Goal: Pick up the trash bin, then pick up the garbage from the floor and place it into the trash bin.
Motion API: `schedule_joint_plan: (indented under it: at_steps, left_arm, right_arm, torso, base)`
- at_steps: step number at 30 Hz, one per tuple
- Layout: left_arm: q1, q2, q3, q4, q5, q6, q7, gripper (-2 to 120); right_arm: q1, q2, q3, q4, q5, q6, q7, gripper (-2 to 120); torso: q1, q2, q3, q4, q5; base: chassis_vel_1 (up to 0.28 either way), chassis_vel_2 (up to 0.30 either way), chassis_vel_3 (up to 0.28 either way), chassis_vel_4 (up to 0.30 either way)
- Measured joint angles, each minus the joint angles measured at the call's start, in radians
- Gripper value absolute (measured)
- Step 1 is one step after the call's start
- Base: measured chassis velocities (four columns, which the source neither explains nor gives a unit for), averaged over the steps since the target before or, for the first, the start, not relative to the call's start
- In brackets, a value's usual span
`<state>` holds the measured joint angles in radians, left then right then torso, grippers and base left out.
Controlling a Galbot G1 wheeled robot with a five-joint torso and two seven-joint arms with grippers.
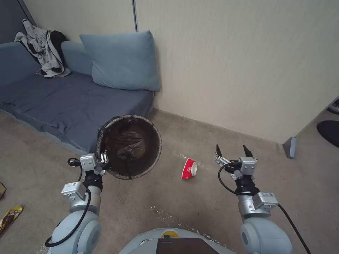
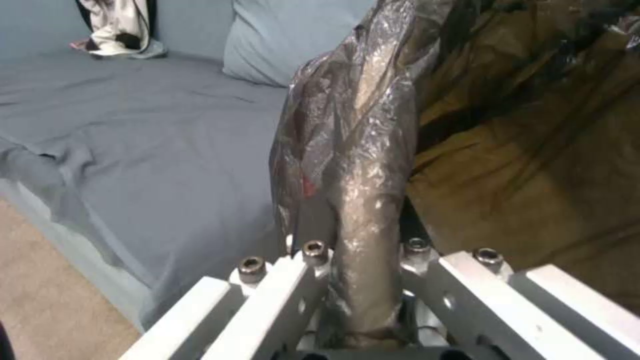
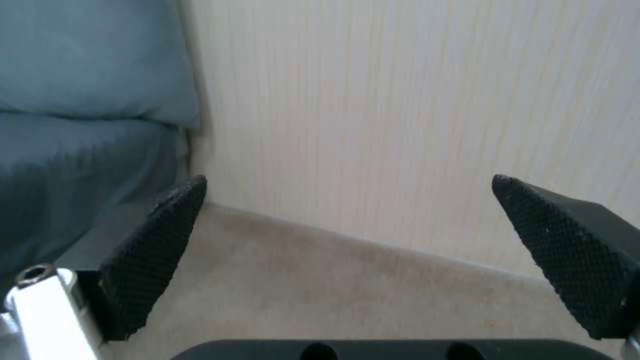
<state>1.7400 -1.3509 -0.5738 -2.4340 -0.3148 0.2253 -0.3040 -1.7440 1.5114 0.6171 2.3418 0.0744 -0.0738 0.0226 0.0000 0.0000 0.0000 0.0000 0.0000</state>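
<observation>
A blue-grey fabric sofa [image 1: 70,102] fills the upper left of the head view, with a large slate-blue square cushion [image 1: 122,60] leaning against the cream wall [image 1: 240,60] and a crumpled grey-and-black garment [image 1: 46,49] draped at its far corner. Beige carpet floor [image 1: 176,197] covers the lower half of the frame.

Left of centre in the head view sits the small round white plastic trash bin [image 1: 131,146], lined with a dark brown-black plastic bag folded over its rim, its mouth tipped toward the camera and its near rim overlapping the sofa's front edge. The left gripper [image 1: 103,157] is at the lower left part of that rim, its fingers clenched on the bag-covered edge; in the left wrist view the wrapped rim of the bin [image 2: 360,165] runs up from between the gripper's metal links, the bag's brown inside lying to the right.

The right gripper [image 1: 233,151] hangs at centre right of the head view, its black pointed fingers [image 3: 153,260] spread wide apart and holding nothing, aimed at the base of the wall.

Between the two grippers, a small red-and-white paper cup [image 1: 189,168] lies on its side on the carpet, just right of the bin and apart from it. A yellow snack wrapper [image 1: 10,215] lies at the lower left edge.
</observation>
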Motion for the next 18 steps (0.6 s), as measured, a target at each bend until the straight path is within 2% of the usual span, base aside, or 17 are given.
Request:
schedule_joint_plan:
  at_steps: [4, 8, 18]
  left_arm:
    - [0.011, 0.0, -0.002, -0.013, -0.002, 0.003, 0.0, 3]
    - [0.022, -0.004, -0.003, -0.028, -0.004, 0.014, 0.0, 3]
    - [0.045, -0.003, -0.011, -0.065, -0.004, 0.024, -0.001, 3]
  right_arm:
    - [0.024, -0.057, -0.006, -0.02, 0.061, -0.056, 0.017, 100]
    - [0.088, -0.159, -0.042, -0.073, 0.179, -0.144, 0.073, 100]
    - [0.211, -0.299, -0.148, -0.22, 0.272, -0.2, 0.14, 100]
  torso:
    - [0.0, 0.0, 0.0, 0.0, 0.0]
    - [0.0, 0.0, 0.0, 0.0001, 0.0002]
    - [0.0, 0.0, 0.0, -0.0001, 0.0001]
  base:
    - [0.0, 0.0, 0.0, 0.0]
    - [0.0, 0.0, 0.0, 0.0]
    - [0.0, 0.0, 0.0, 0.0]
